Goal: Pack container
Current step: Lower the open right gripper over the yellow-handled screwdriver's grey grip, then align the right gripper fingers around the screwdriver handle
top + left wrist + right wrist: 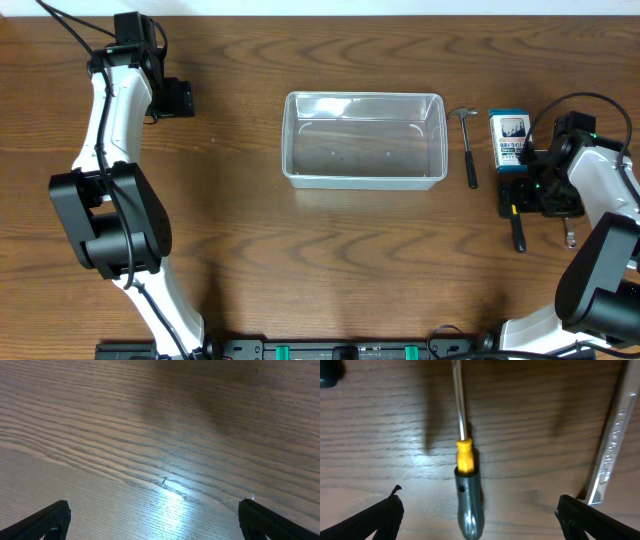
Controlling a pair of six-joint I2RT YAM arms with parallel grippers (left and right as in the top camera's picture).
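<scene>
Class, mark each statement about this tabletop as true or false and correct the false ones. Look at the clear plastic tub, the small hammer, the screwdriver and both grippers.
1. The clear, colourless rectangular plastic tub has nothing in it. True.
2. The small metal-headed hammer lies inside the tub. False: it lies on the wooden table, between the tub and the small blue-and-white box.
3. The right gripper is open, with the yellow-collared screwdriver lying below between its fingers. True.
4. The left gripper holds the blue-and-white box. False: it is open over bare wood and holds nothing.
</scene>
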